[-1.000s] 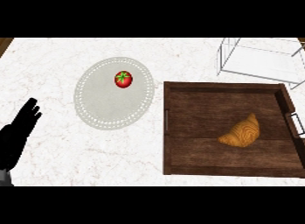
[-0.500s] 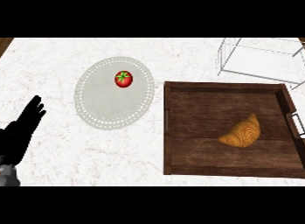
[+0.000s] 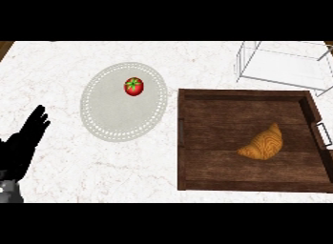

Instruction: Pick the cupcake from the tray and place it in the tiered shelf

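A dark wooden tray [image 3: 239, 94] lies at the right of the counter. The only thing in it is a golden-brown croissant [image 3: 264, 144], right of its middle; no cupcake shows. The white wire tiered shelf [image 3: 285, 66] stands just behind the tray at the top right. My left hand [image 3: 17, 145] rests open at the lower left edge with its fingers up, far from the tray. My right hand does not show.
A pale round plate [image 3: 119, 119] lies left of the tray with a red tomato [image 3: 133, 86] near its far rim. White marble counter runs between plate and hand. A strip of wood shows at the top left corner.
My left hand has drifted slightly to the right and lower at the wrist. Nothing on the counter has moved.
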